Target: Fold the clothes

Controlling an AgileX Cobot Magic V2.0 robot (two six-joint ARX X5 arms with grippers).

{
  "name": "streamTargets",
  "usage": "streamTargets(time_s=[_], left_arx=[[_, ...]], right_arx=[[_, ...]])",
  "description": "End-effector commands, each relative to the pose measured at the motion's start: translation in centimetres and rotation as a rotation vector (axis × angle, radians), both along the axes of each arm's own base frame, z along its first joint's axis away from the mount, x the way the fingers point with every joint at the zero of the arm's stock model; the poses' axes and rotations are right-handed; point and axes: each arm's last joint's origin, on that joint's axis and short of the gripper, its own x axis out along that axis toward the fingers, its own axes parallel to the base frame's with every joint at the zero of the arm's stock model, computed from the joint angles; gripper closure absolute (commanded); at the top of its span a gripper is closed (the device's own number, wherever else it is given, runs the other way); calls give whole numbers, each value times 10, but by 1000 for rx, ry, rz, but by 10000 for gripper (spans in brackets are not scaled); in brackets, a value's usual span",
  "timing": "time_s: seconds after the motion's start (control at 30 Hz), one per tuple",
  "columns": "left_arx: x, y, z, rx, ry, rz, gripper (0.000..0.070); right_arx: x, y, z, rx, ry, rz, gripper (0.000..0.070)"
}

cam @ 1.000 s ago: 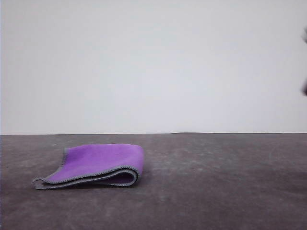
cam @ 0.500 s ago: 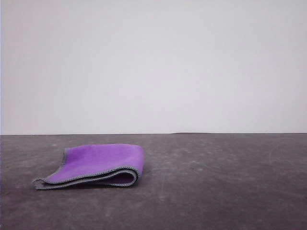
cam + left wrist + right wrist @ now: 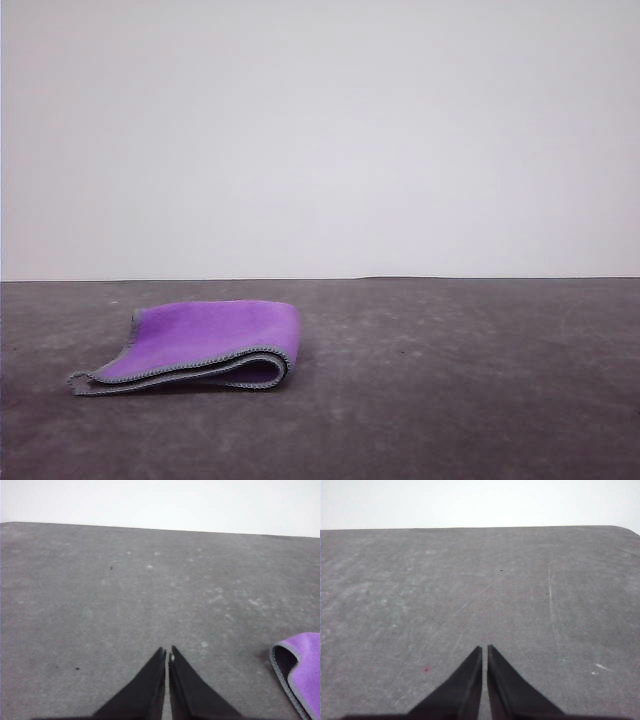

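The cloth (image 3: 205, 340) lies folded over, purple face up, left of centre on the grey desk (image 3: 450, 380). It looks soft, light and limp; the stitched hem corner offers the best hold. Left tool (image 3: 166, 652) and right tool (image 3: 484, 649) are both closed, empty, clear of the cloth.

Bare lab test bench.
Just a scuffed grey tabletop (image 3: 450, 400) running back to a blank white wall (image 3: 320, 130), and it's all plain and staged.
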Motion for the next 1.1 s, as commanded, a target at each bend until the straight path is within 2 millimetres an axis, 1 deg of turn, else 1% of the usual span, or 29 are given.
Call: streamTargets(time_s=[0.0, 1.07], left_arx=[[1, 0, -7, 10, 24, 2, 700], [1, 0, -7, 10, 24, 2, 700]], right_arx=[[0, 0, 0, -9, -9, 2, 684], [0, 0, 0, -9, -9, 2, 684]])
